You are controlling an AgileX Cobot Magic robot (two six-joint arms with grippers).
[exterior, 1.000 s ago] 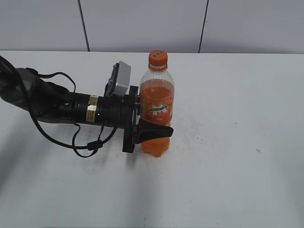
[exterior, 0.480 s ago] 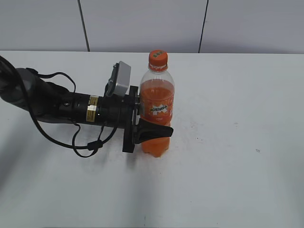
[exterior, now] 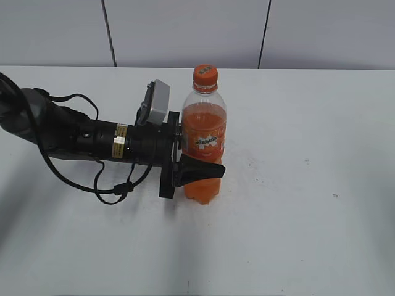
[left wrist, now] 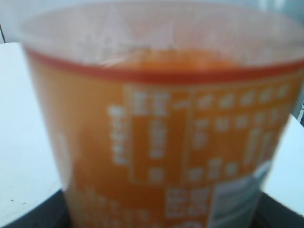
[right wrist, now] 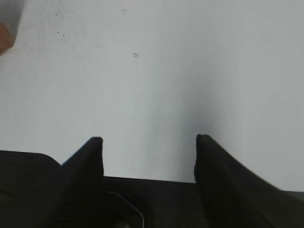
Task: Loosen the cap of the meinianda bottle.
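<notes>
meinianda bottle [exterior: 203, 145] upright, left gripper [exterior: 200, 171] clamping it

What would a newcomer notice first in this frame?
The upright meinianda bottle of orange liquid, mid-table, cap on. The left gripper clamps its lower body from the left side. The right gripper is open over bare table.
</notes>
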